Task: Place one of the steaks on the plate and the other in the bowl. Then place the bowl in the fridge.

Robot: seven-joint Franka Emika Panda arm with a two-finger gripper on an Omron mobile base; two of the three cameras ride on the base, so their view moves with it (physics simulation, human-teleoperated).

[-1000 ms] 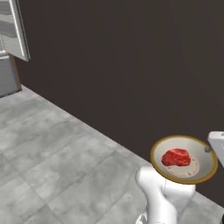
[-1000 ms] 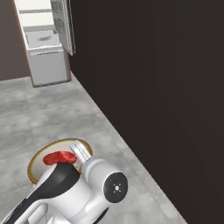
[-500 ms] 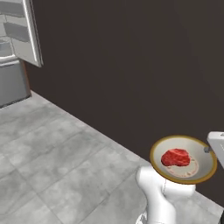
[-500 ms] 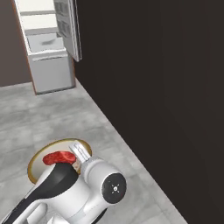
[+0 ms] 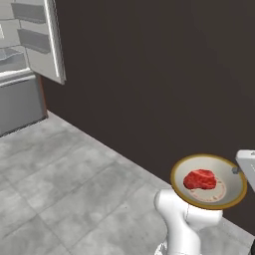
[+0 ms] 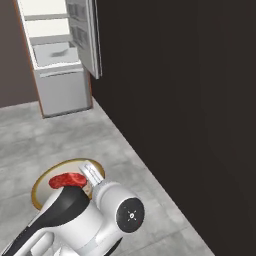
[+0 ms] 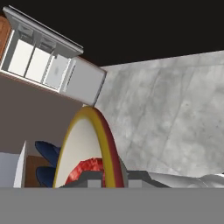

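Note:
A tan bowl [image 5: 219,167] with a brown rim hangs in the air over the floor, in front of the arm. One red steak [image 5: 200,179] lies in it. My gripper [image 5: 234,170] is shut on the bowl's rim. From the right base view the bowl [image 6: 42,183] and steak [image 6: 67,180] sit behind the hand, gripper [image 6: 90,174] pinching the edge. The hand view sees the bowl [image 7: 83,142] edge-on, the steak [image 7: 88,168] low inside it. The fridge [image 5: 20,99] stands ahead with its door [image 5: 44,40] swung open, also the fridge [image 6: 59,75] and fridge [image 7: 52,70].
A dark wall [image 5: 159,74] runs along the right side up to the fridge. Grey tiled floor [image 5: 64,184] stretches between me and the fridge. Pale shelves [image 6: 50,35] show inside. Dark blue shapes [image 7: 46,151] lie beyond the bowl in the hand view.
The whole picture has shifted: the base has moved, and the fridge now looks larger and closer in both base views. The bowl with the steak stays in the gripper.

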